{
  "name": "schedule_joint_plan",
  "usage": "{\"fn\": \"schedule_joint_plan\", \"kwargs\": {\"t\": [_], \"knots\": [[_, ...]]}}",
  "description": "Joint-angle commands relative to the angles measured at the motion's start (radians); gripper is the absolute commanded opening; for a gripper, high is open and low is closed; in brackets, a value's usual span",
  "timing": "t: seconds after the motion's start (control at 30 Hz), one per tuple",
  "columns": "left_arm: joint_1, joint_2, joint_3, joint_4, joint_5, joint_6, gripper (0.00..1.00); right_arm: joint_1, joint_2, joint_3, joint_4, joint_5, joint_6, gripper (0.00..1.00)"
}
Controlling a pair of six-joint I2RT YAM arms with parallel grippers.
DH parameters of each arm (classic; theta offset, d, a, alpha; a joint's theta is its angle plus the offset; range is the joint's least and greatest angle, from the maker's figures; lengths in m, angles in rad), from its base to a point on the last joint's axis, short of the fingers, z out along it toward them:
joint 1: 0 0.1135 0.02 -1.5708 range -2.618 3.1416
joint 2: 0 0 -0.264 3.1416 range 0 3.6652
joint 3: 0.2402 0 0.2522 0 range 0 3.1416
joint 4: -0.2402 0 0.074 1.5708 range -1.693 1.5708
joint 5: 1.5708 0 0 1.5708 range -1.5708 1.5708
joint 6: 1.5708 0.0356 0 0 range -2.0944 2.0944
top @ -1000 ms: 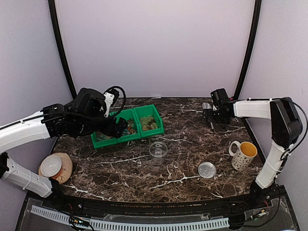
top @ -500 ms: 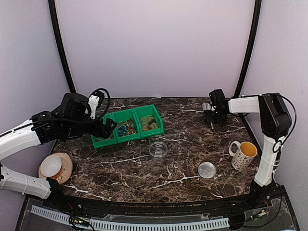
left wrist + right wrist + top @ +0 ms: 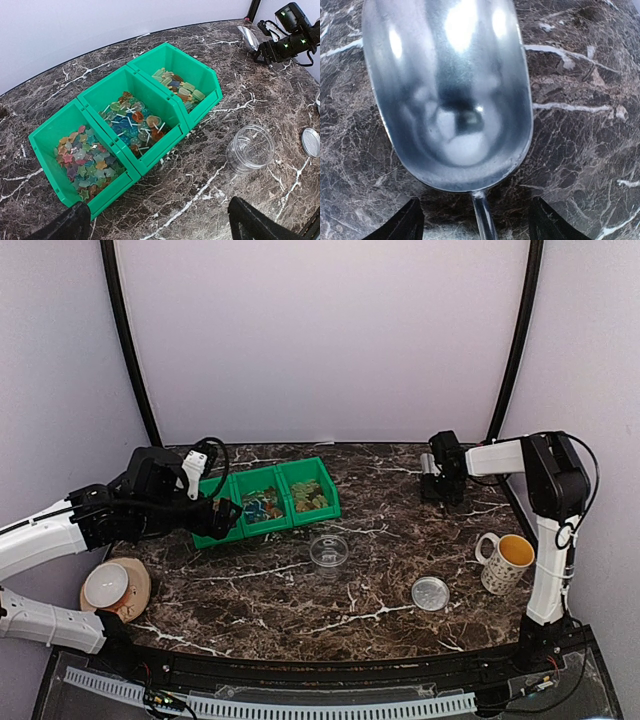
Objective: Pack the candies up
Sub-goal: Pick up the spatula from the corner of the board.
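The candies [image 3: 84,161] lie in mixed colours in a green three-compartment bin [image 3: 293,518]: stars on the left, lollipops [image 3: 132,123] in the middle, green and brown sweets [image 3: 178,88] on the right. My left gripper [image 3: 162,226] hovers open over bare marble in front of the bin, holding nothing. A metal scoop [image 3: 447,85] lies at the table's far right [image 3: 428,462]. My right gripper [image 3: 477,226] straddles its thin handle [image 3: 482,215], with the fingers [image 3: 402,224] apart on either side and not touching it.
A clear round tub [image 3: 328,550] stands mid-table, with its lid [image 3: 430,592] lying nearer on the right. A patterned mug [image 3: 505,562] stands near the right edge. A wooden saucer with a white bowl [image 3: 110,585] sits at the near left.
My left arm has drawn back slightly to the left, uncovering more of the bin. The right gripper has settled over the scoop's handle and its jaws have narrowed.
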Motion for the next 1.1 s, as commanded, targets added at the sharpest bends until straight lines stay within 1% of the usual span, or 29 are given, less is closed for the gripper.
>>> {"fn": "schedule_joint_plan", "kwargs": {"t": [0.0,0.3,0.43,0.53,0.7,0.73,1.07], "knots": [[0.017,-0.021,-0.01,0.026,0.023,0.003,0.99,-0.007,0.027,0.018,0.016,-0.005,-0.002,0.67],[0.052,-0.003,-0.011,0.034,0.07,-0.013,0.99,-0.006,0.011,-0.016,0.043,-0.021,-0.006,0.42],[0.065,0.006,-0.009,0.034,0.083,-0.019,0.99,-0.005,0.0,-0.038,0.056,-0.029,-0.011,0.27],[0.072,0.009,-0.009,0.033,0.079,-0.02,0.99,0.0,-0.012,-0.057,0.065,-0.021,-0.009,0.2],[0.085,0.015,-0.01,0.035,0.095,-0.023,0.99,0.014,-0.034,-0.082,0.073,0.002,-0.015,0.02],[0.088,0.015,-0.009,0.035,0.097,-0.024,0.99,0.018,-0.039,-0.084,0.072,0.009,-0.019,0.0],[0.106,0.028,-0.009,0.034,0.105,-0.026,0.99,0.107,-0.131,-0.094,0.051,0.125,-0.076,0.0]]}}
